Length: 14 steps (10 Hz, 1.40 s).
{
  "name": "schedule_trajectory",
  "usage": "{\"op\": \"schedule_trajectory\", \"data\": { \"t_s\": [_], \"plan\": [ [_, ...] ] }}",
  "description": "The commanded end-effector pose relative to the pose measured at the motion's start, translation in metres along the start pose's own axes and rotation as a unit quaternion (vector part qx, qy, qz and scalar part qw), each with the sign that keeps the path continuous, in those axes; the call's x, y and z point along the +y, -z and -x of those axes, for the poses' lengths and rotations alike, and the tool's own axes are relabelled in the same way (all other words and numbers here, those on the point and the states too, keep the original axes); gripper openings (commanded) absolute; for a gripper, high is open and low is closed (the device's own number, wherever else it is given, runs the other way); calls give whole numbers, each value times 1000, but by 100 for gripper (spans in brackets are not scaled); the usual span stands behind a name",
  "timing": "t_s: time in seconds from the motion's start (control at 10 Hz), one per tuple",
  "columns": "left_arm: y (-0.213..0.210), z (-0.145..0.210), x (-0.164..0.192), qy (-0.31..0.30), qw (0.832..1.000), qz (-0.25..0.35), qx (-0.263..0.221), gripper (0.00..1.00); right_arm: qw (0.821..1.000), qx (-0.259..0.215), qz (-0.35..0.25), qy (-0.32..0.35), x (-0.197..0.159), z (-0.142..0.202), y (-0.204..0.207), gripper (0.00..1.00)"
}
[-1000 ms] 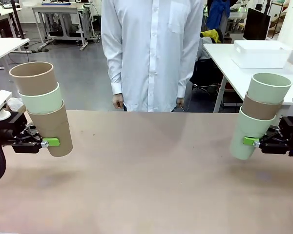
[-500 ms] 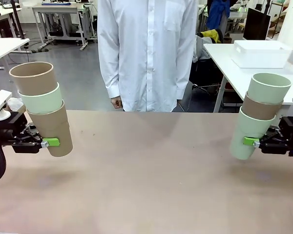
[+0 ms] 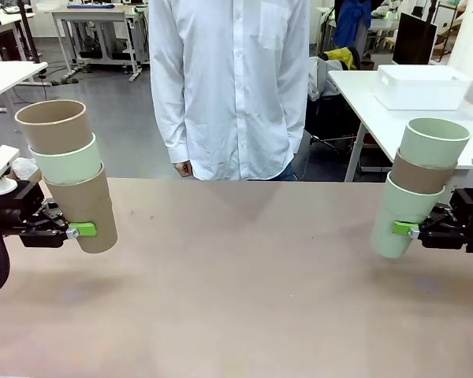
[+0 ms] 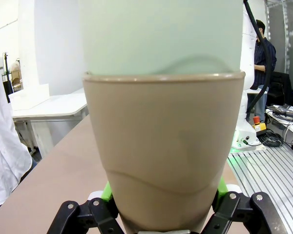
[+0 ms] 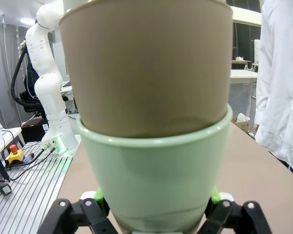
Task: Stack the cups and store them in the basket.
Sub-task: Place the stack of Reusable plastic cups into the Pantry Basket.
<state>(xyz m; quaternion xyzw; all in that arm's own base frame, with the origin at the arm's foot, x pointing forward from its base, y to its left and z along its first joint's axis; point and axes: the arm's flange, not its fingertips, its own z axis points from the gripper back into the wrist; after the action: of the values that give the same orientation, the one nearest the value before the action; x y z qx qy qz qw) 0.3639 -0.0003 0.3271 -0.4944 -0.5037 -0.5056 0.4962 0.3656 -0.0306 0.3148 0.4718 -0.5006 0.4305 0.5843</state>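
Observation:
My left gripper (image 3: 77,230) is shut on a stack of three cups (image 3: 71,177), tan at the bottom, mint green in the middle, tan on top, held tilted above the table's left side. The left wrist view has the tan bottom cup (image 4: 163,151) between my green pads with the mint cup (image 4: 161,34) nested in it. My right gripper (image 3: 406,228) is shut on a second stack of cups (image 3: 418,185), mint, tan, mint, held over the right side. Up close in the right wrist view, its mint bottom cup (image 5: 154,175) holds the tan one (image 5: 146,68). A white basket (image 3: 422,85) sits on a far table at the right.
A person in a white shirt (image 3: 232,87) stands at the far edge of the brown table (image 3: 244,276), hands down at the sides. Other white tables and office gear stand behind.
The person has shifted a little to the picture's left. Both arms and their cup stacks have stayed still.

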Motion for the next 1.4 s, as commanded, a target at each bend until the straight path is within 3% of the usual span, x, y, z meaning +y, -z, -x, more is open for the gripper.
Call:
{"op": "schedule_trajectory", "data": {
  "t_s": [0.0,1.3],
  "plan": [
    [0,-5,0,3,1000,0,-5,83,1000,0,-1,-3,0,-3,0,86],
    [0,-5,0,3,1000,0,-5,83,1000,0,-1,-3,0,-3,0,86]
  ]
}}
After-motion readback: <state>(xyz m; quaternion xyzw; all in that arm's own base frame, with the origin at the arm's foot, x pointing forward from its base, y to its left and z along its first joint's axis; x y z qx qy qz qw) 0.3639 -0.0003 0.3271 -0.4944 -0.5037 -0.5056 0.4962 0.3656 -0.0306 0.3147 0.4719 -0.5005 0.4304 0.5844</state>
